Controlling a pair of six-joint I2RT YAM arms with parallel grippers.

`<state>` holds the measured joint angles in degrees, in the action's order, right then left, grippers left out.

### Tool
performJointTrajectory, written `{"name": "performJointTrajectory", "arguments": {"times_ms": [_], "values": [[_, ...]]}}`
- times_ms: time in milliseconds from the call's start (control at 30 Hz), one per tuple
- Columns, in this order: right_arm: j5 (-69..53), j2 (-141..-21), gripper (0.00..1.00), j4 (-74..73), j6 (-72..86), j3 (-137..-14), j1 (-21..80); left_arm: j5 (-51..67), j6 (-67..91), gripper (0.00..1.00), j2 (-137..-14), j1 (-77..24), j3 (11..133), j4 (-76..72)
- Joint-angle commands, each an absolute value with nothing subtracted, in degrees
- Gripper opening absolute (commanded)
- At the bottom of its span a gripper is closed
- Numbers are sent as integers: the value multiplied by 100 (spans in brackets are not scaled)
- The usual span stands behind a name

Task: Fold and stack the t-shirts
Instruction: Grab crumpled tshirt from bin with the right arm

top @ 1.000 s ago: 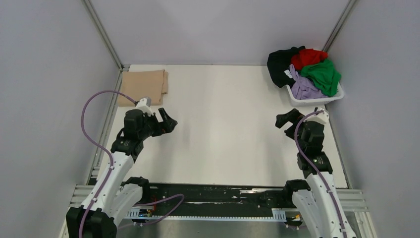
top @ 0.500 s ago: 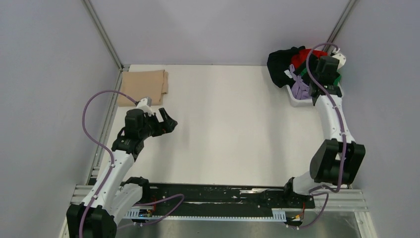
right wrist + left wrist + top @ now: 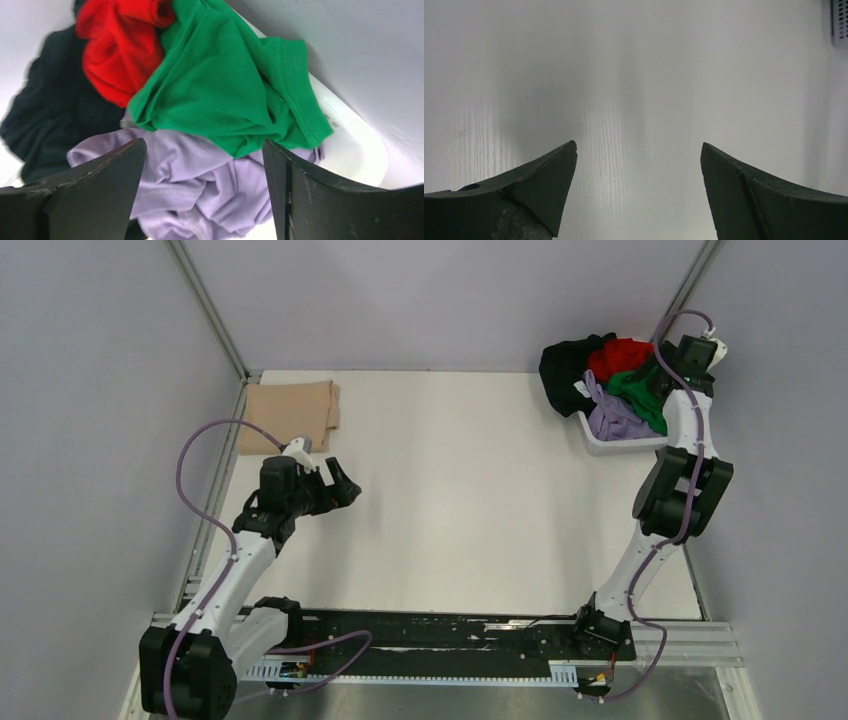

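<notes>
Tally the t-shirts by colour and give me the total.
tan t-shirt: 1
black t-shirt: 1
red t-shirt: 1
green t-shirt: 1
lavender t-shirt: 1
Total: 5

The top view looks down from above and behind the arm bases over the whole surface (image 3: 450, 490) and the basket (image 3: 620, 446) at far right. The left wrist view faces bare surface close up, past the left end effector (image 3: 638, 145). The right wrist view sits close over the basket's shirts (image 3: 220, 90), which the top view shares.
</notes>
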<state>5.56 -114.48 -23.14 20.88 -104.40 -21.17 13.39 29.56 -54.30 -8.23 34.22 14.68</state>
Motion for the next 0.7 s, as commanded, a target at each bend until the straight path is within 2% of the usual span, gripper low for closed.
{"name": "performJointTrajectory", "arguments": {"times_ms": [0,133,233,400,500,667], "values": [[355,-12142,84,-2357,1954,-11100,-2212,1370,2934,100,-5505,-818,3602,1114],[229,-12746,80,-2360,2059,-11620,-2249,1403,2921,100,-5694,-817,3618,1023],[98,-13115,70,-2351,2156,-11941,-2245,1370,2927,100,-5820,-817,3617,975],[-192,-13459,30,-2345,2300,-12434,-2250,1389,2901,100,-5982,-818,3661,964],[-387,-13382,2,-2330,2303,-12637,-2244,1422,2902,100,-6001,-817,3663,961],[-133,-12721,0,-2291,2149,-12604,-2248,1410,2889,100,-5853,-817,3662,1027]]}}
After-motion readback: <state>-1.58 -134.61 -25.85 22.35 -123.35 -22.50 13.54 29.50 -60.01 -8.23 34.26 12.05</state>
